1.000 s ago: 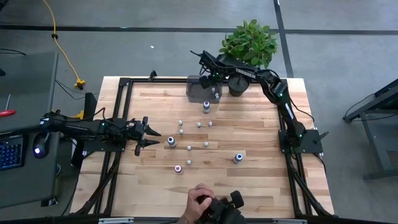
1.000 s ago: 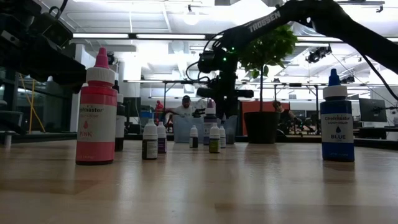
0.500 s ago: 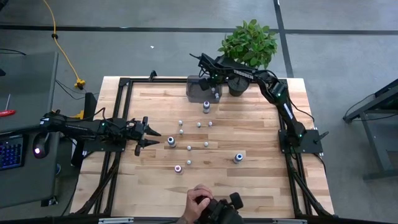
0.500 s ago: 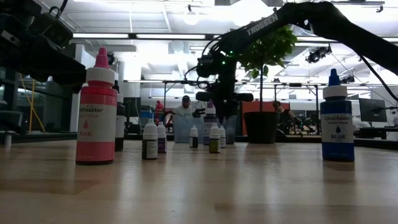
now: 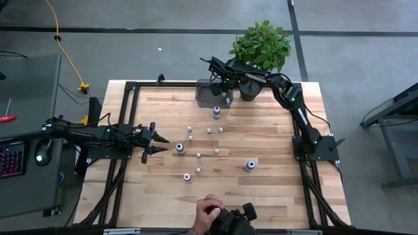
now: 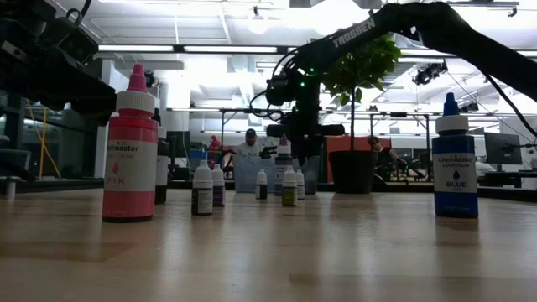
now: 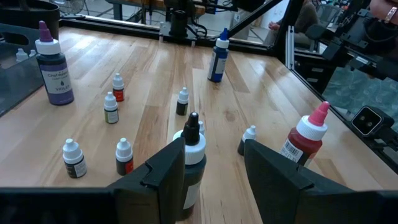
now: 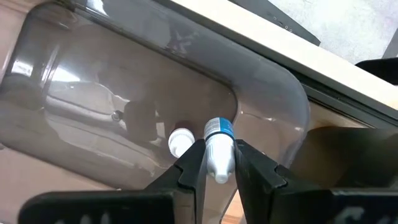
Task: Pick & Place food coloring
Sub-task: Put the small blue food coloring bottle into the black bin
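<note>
Food coloring bottles (image 5: pixel 198 155) stand scattered mid-table, small, white-capped, a few larger in pink, blue and purple. The right gripper (image 8: pixel 216 167) pinches one blue-banded bottle (image 8: pixel 217 144) over the grey tray (image 8: pixel 273 93), its label hidden. The left gripper (image 5: pixel 159 141) waits parted beside a dark bottle (image 7: pixel 191 160).

You had even, bright light on the desk (image 5: pixel 261 189) in the high view, with only short, soft shadows under the arms. In the low view, ceiling lights (image 6: pixel 256 23) and bright windows behind threw the arms into near silhouette, and the desk's near edge was soft. The right wrist view showed glare streaks on the clear tray (image 8: pixel 74 81), whose curved wall bent what lay behind it.
</note>
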